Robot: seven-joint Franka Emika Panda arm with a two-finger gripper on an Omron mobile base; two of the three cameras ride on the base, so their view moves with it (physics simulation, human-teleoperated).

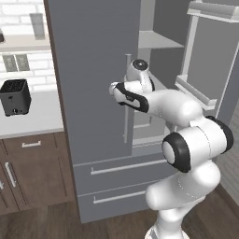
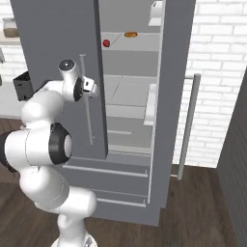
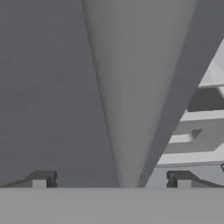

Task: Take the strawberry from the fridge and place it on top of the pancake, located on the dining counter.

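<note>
- Strawberry [image 2: 106,43] was small, round and red, and sat on an upper shelf of the open fridge [image 2: 58,43].
- Your gripper [image 3: 111,179] stood with fingers wide apart, close against the left door's handle [image 2: 87,103], holding nothing.

No text, label, brand, number or sign can be read on the fridge [image 1: 93,93], the toaster [image 1: 15,96] or the wall tiles [image 2: 217,58]
</note>
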